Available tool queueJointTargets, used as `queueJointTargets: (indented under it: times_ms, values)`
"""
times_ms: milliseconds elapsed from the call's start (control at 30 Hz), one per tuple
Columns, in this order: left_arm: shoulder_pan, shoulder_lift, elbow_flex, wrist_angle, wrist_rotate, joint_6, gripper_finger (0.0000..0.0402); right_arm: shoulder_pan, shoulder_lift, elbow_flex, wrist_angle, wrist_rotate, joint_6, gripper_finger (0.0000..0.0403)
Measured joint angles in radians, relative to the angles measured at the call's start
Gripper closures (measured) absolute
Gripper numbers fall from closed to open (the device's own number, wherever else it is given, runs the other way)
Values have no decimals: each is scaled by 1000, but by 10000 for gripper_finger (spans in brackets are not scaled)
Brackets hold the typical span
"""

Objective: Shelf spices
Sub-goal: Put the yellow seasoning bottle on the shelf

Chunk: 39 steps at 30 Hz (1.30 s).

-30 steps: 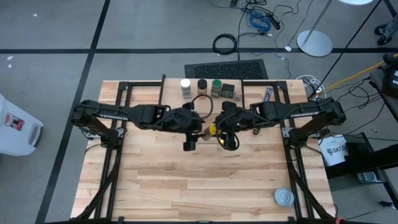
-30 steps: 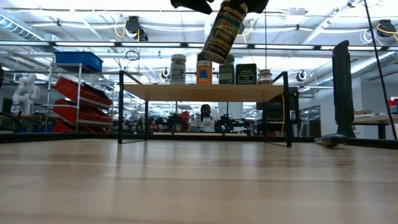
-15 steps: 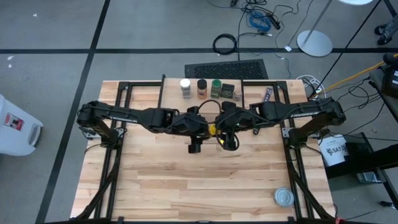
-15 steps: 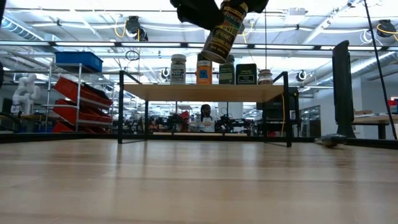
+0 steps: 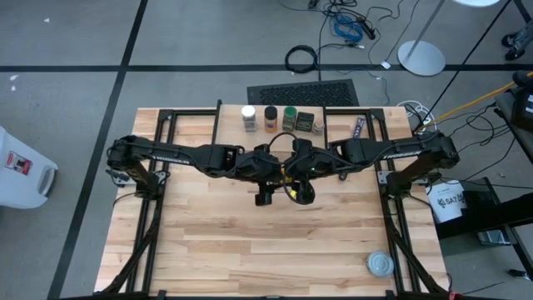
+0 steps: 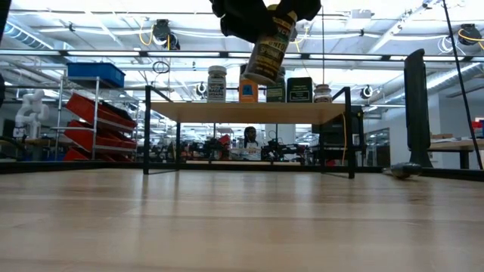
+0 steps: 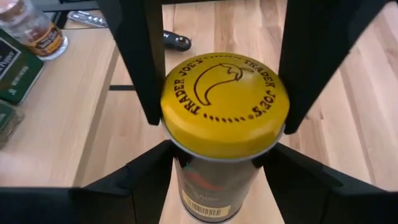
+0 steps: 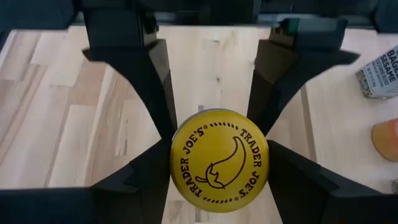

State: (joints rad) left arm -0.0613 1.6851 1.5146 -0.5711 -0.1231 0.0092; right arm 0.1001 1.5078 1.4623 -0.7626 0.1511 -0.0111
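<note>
Both the left gripper [image 7: 217, 155] and the right gripper [image 8: 217, 155] have their fingers partly open around the tilted yellow-lidded Trader Joe's jar [image 6: 270, 44], held high in front of the shelf [image 6: 249, 110] (five spices already there), so a mistimed release could drop it.

Counter [image 5: 250, 242]: light wooden planks, fills centre of the high view.
Flat round silver tin [image 5: 381, 264]: lower right of the counter.
Long thin dark packet [image 5: 360, 127]: upper right of the counter.
Coiled black cable [image 5: 301, 59]: floor, upper centre.
White round base [image 5: 420, 56]: floor, upper right.
Red bins [image 6: 98, 125]: background, left in the low view.
</note>
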Motion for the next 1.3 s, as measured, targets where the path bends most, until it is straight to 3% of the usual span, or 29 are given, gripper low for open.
queueJointTargets:
  times_ms: [767,1067,1300]
  values:
    - [26,8,0,17,-1,2,168,-1,0,-1,2,10,3,186]
    - [26,8,0,44,-25,-25,117,-1,-2,-1,7,7,2,186]
    - [26,8,0,43,-32,-6,117,-1,-1,-1,6,7,2,186]
